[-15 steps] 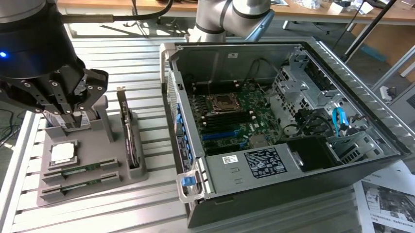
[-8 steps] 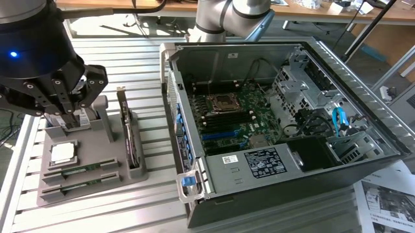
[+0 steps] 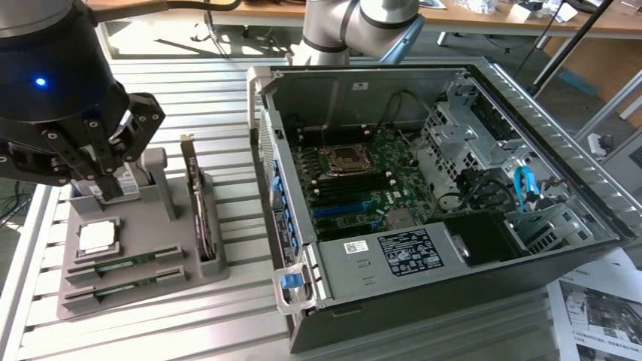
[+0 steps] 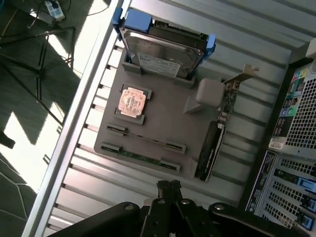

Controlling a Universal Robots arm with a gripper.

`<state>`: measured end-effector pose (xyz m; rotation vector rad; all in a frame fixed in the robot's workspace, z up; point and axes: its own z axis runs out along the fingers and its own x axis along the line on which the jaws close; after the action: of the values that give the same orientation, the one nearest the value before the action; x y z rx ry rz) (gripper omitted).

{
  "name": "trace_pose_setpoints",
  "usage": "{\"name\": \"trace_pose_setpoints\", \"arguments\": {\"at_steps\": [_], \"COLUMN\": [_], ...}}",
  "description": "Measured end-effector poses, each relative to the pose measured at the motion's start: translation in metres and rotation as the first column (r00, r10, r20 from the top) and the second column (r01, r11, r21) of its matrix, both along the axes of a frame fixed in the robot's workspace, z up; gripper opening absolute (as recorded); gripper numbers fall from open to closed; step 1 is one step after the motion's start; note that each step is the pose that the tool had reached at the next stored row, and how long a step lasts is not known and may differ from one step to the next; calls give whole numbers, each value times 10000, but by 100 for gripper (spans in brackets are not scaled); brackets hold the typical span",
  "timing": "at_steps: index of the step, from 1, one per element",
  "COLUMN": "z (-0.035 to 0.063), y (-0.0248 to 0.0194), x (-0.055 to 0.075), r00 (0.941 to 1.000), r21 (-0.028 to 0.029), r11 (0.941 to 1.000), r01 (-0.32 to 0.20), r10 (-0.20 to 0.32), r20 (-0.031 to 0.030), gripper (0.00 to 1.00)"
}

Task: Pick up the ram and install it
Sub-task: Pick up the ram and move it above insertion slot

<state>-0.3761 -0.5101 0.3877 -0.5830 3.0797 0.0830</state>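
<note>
Two ram sticks [image 3: 125, 263] lie side by side in slots of a grey holder tray [image 3: 150, 226] at the exterior view's left; they are thin green boards. In the wrist view one green ram stick [image 4: 138, 157] lies along the tray's edge nearest my fingers. My gripper [image 3: 104, 184] hangs above the tray, over its far end by the hard drive, well above the ram. Its fingers [image 4: 168, 187] are shut together with nothing between them. The open computer case [image 3: 561, 248] holds the motherboard [image 3: 366, 180] at the exterior view's right.
On the tray also sit a square processor chip [image 3: 98, 235], a hard drive [image 4: 163, 49] and an upright dark expansion card [image 3: 201, 218]. The case's near wall [image 3: 286, 226] stands between tray and motherboard. A paper sheet [image 3: 602, 316] lies at the front right.
</note>
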Motion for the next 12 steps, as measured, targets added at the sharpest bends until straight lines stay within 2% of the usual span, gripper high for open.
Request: {"name": "trace_pose_setpoints", "arguments": {"at_steps": [2,5,12], "z": [-1,-1,-1], "y": [0,0,0], "x": [0,0,0], "r00": [9991,9947,9779], "r21": [-2,-9,-44], "r11": [9991,9947,9779], "r01": [-420,-1030,-2090], "r10": [420,1030,2090], "r20": [1,1,-6], "gripper": [11,11,11]}}
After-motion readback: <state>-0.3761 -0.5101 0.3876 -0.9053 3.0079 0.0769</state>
